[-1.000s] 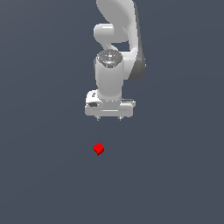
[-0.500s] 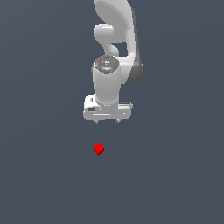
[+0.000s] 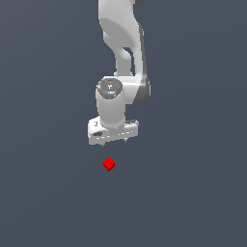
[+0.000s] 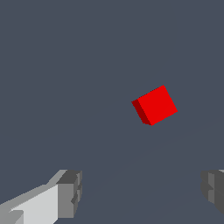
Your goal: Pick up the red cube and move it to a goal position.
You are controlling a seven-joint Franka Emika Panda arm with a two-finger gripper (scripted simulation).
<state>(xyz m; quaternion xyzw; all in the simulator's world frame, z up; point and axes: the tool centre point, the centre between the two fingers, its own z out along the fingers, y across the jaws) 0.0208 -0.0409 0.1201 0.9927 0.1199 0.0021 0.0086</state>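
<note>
The red cube (image 3: pixel 109 164) is a tiny bright red cube lying on the dark grey floor, turned at an angle. It also shows in the wrist view (image 4: pixel 155 105). My white gripper (image 3: pixel 115 141) hangs above the cube, a little toward the far side of it, pointing down. Its jaws stand wide apart and hold nothing. In the wrist view the two grey fingertips (image 4: pixel 70 194) frame the picture's edge, and the cube lies ahead of them, outside the gap between them.
The plain dark grey floor (image 3: pixel 193 193) fills both views. The white arm (image 3: pixel 123 43) rises behind the gripper to the picture's upper edge.
The gripper has come down and moved toward the exterior view's left, closer to the cube. The cube has not moved. The jaws stay open.
</note>
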